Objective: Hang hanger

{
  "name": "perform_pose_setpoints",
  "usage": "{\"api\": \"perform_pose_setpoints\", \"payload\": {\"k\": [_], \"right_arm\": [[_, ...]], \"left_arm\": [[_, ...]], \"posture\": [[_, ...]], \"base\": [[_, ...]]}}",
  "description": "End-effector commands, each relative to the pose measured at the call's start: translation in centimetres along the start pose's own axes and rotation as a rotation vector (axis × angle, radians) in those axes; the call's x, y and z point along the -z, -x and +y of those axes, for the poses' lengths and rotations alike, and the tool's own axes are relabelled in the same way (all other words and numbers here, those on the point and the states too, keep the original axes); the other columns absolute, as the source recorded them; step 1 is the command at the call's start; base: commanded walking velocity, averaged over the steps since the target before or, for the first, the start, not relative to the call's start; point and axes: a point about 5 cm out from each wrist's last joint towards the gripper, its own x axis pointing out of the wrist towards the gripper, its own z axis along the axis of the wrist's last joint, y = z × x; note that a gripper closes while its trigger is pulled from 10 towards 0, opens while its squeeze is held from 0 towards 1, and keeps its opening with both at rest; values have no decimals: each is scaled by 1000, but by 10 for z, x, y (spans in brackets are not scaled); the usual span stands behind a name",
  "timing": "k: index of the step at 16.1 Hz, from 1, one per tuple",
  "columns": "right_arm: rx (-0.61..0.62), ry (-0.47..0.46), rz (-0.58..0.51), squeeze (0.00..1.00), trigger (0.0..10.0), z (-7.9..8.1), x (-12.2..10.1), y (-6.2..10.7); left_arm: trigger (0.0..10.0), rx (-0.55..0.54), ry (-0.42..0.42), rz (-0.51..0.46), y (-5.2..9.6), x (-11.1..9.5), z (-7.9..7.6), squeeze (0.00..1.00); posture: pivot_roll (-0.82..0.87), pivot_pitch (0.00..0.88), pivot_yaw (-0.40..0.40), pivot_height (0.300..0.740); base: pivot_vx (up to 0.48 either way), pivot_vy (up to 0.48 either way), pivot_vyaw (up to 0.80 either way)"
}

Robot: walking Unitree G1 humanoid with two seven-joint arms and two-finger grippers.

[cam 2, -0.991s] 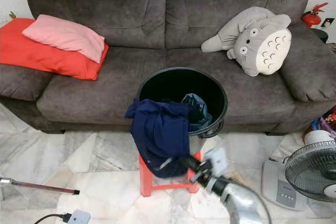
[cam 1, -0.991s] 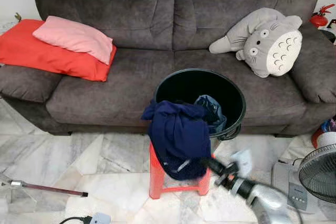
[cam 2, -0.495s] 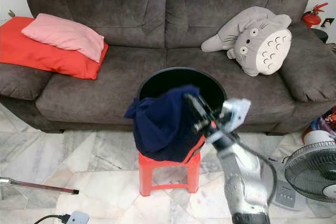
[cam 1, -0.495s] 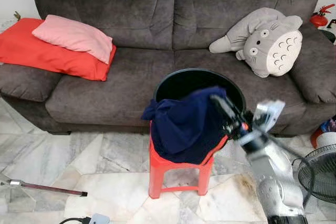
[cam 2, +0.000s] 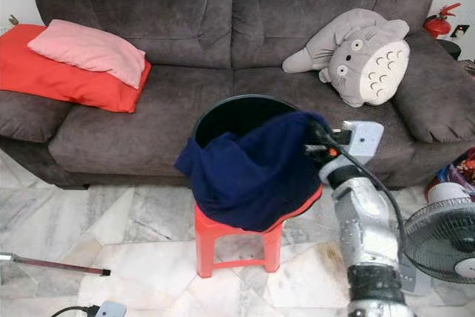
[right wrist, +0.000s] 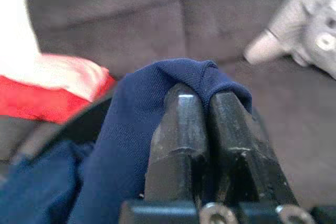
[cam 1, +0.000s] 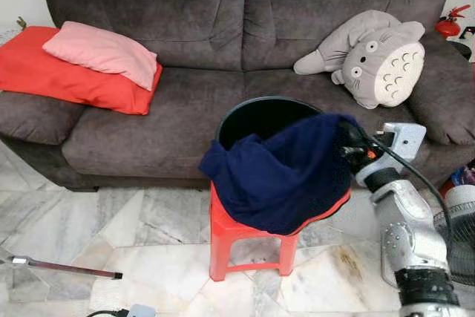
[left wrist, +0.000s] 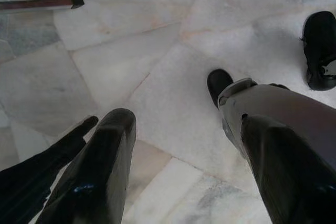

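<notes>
Garment: a dark navy blue cloth garment (cam 1: 286,176) is draped over the front rim of the bucket and hangs down across the stool's seat; its right corner is lifted and pulled taut toward the right, above the bucket's rim. No hanger can be made out.
Right gripper: the right gripper (right wrist: 205,109) is pinched tight on a fold of the navy cloth, the two black fingers (right wrist: 176,129) pressed together with fabric wrapped over their tips; in the head views it sits at the garment's raised right corner (cam 1: 349,137), just right of the bucket.
Right arm: the silver right arm (cam 1: 404,235) rises from the lower right, with a black cable looping beside it.
Bucket: a round black plastic bucket (cam 1: 256,113) stands on the stool, its mouth open and mostly covered in front by the garment.
Stool: a small red plastic stool (cam 1: 249,246) stands on the floor just before the sofa.
Left gripper: the left gripper (left wrist: 184,171) hangs low over the floor, its fingers spread wide with nothing between them.
Floor: pale marble tiles (cam 1: 148,228); a thin dark red rod (cam 1: 67,266) lies at the left.
Sofa: a dark grey fabric sofa (cam 1: 185,35) behind the stool carries a pink pillow (cam 1: 100,51) on a red cushion (cam 1: 44,72) at left, and a grey plush toy (cam 1: 375,57) at right.
Fan: a grey floor fan (cam 2: 441,239) stands at the far right.
</notes>
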Motion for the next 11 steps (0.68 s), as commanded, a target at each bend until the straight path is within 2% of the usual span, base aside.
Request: {"api": "perform_pose_setpoints", "payload": {"k": [1, 2, 3, 7, 9, 11], "right_arm": [[16, 22, 23, 0, 3725, -2, -1, -4], [22, 39, 59, 0, 10000, -2, 4, -7], [18, 33, 60, 0, 10000, -1, 4, -9], [33, 27, 58, 0, 10000, 4, -3, -33], [19, 43, 19, 0, 10000, 10, -25, -51], [51, 66, 57, 0, 10000, 8, -27, -57]], "left_arm": [[10000, 6, -8, 56, 2, 14, 0, 0], [10000, 5, -10, 57, 2, 15, 1, 0], [10000, 5, -10, 57, 2, 15, 1, 0], [10000, -1, -16, 63, 3, 16, 3, 0], [10000, -4, -16, 63, 3, 17, 3, 0], [10000, -4, -16, 64, 3, 17, 3, 0]], "posture": [[-96, 143, 10, 740], [-89, 143, 13, 740], [-87, 143, 14, 740], [-84, 146, 20, 740], [-79, 146, 19, 740], [-76, 143, 14, 740]], "base": [[0, 0, 0], [0, 0, 0], [0, 0, 0], [0, 0, 0], [0, 0, 0], [0, 0, 0]]}}
